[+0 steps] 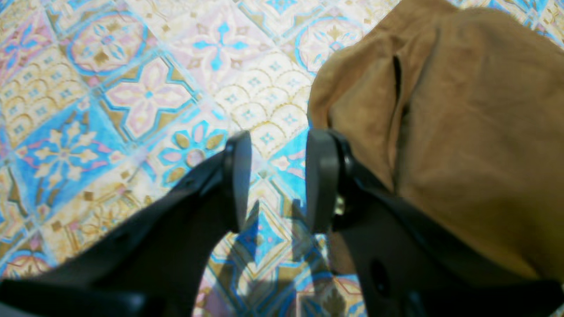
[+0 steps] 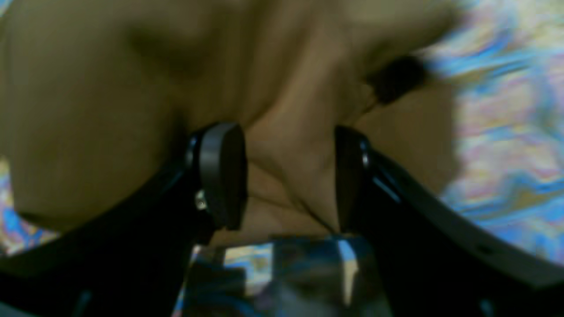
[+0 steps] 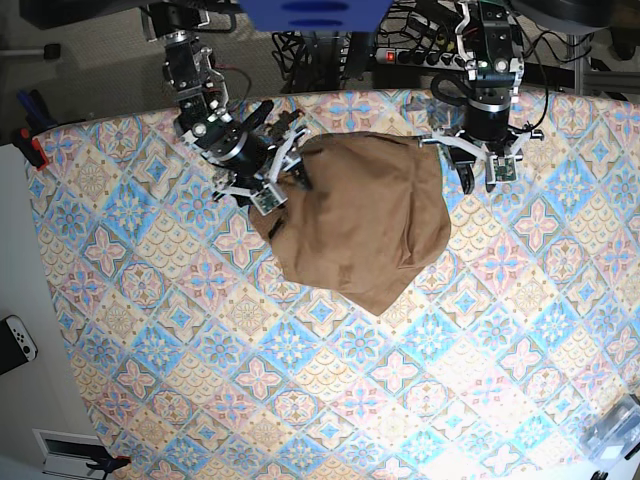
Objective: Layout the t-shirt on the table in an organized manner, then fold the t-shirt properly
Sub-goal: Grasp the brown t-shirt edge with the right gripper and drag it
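The tan-brown t-shirt [image 3: 360, 215] lies bunched in a rumpled heap at the far middle of the table [image 3: 300, 380]. My right gripper [image 3: 285, 188] is at the heap's left edge. In the right wrist view its jaws [image 2: 286, 176] stand wide, straddling a raised fold of the t-shirt [image 2: 110, 110], and the pads do not visibly press it. My left gripper [image 3: 481, 178] hovers just off the heap's right edge. In the left wrist view it [image 1: 280, 180] is open over the bare patterned table [image 1: 132, 88], with the t-shirt [image 1: 462, 132] beside its right finger.
Cables and a power strip [image 3: 400, 52] run behind the table's far edge. Red clamps [image 3: 30, 145] sit at the far left corner. A white controller [image 3: 15, 340] lies off the table on the left, and a clear plastic item [image 3: 615, 435] sits at the near right corner.
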Controlling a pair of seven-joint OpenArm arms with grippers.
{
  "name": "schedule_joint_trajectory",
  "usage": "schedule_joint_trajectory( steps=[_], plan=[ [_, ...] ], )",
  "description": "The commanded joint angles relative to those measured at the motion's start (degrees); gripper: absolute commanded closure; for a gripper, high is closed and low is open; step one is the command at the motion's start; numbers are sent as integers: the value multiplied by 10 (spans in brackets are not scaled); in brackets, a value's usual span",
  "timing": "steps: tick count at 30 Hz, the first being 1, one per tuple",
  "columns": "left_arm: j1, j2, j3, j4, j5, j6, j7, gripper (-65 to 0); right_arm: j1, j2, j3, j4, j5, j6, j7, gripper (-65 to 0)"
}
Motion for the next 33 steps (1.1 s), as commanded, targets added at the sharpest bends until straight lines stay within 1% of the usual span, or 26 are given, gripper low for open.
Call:
schedule_joint_trajectory(
  steps=[1, 2, 3, 4, 7, 9, 17, 20, 24, 26, 29, 33],
  plan=[
    [2, -1, -1, 10, 1, 1, -13, -209, 7, 1, -3, 1, 5, 2, 11, -307],
    [2, -1, -1, 10, 1, 1, -13, -208, 7, 1, -6, -5, 5, 2, 11, -298],
    [2, -1, -1, 10, 1, 1, -13, -207, 7, 2, -9, -10, 5, 2, 11, -265],
    [2, -1, -1, 10, 1, 1, -13, -207, 7, 2, -9, -11, 5, 2, 11, -212],
    [2, -1, -1, 10, 1, 1, -13, -207, 7, 2, -5, -4, 5, 2, 9, 0],
    [3, -1, -1, 10, 1, 1, -13, -207, 7, 2, 6, 11, 5, 2, 9, 0],
    [5, 1, 2, 10, 2, 1, -13, -207, 7, 1, 130, 154, 5, 2, 9, 0],
    [6, 1, 2, 10, 2, 1, -13, -206, 21, -10, 156, 180, 5, 0, 12, 0],
    [6, 1, 3, 10, 2, 1, -13, -206, 39, -39, 203, 180, 5, -1, 13, 0],
    [7, 1, 4, 10, 2, 1, -13, -206, 45, -51, 218, 184, 5, -1, 13, 0],
    [3, 1, 5, 10, 2, 1, -13, -205, 59, -56, 224, 186, 4, -1, 18, 0],
    [3, 0, 34, 10, 2, 1, -13, -205, 76, -58, 223, 188, 4, -2, 57, 0]
  ],
)
